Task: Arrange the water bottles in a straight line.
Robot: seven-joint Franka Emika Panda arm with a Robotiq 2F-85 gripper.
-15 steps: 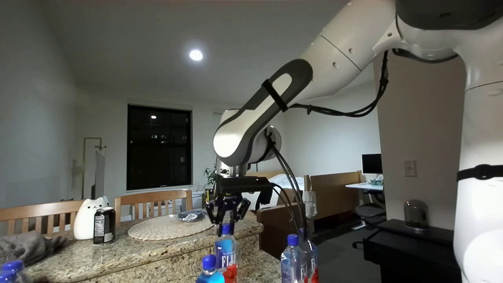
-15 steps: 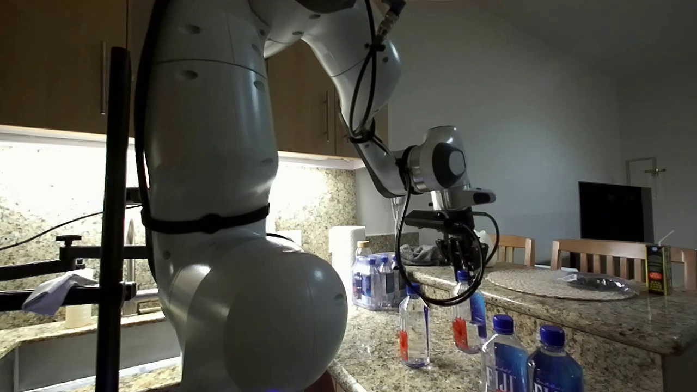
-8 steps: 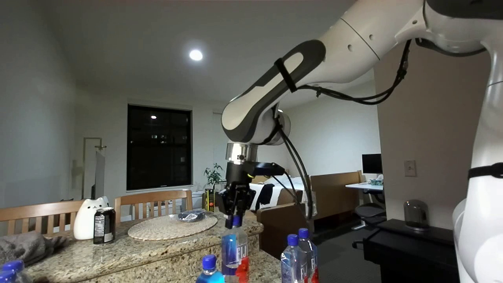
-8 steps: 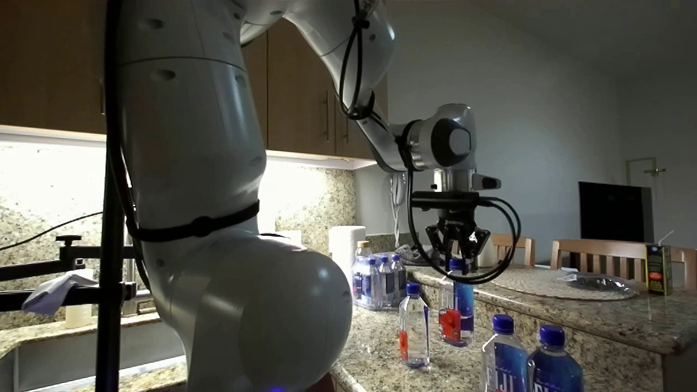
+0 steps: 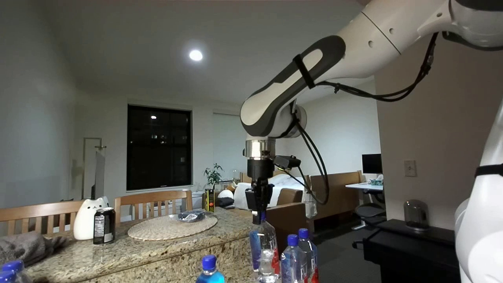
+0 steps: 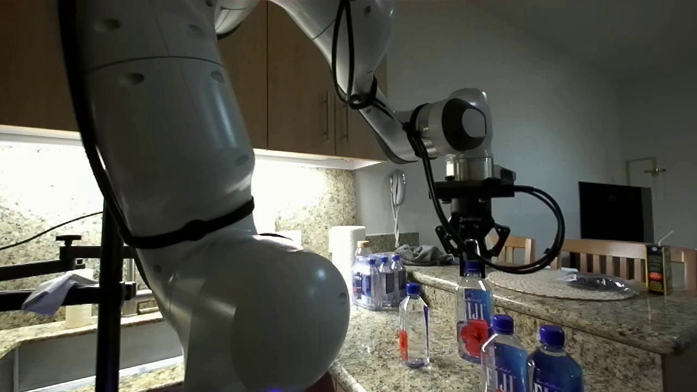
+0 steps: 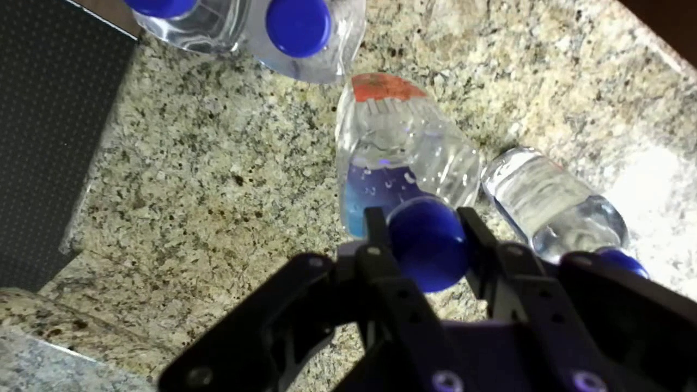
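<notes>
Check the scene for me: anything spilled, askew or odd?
No spill shows, and nothing looks knocked over. The bottle held by its blue cap in the gripper seems to lean slightly in an exterior view, base off to one side. A pale cloth draped over the black stand also looks oddly placed.
</notes>
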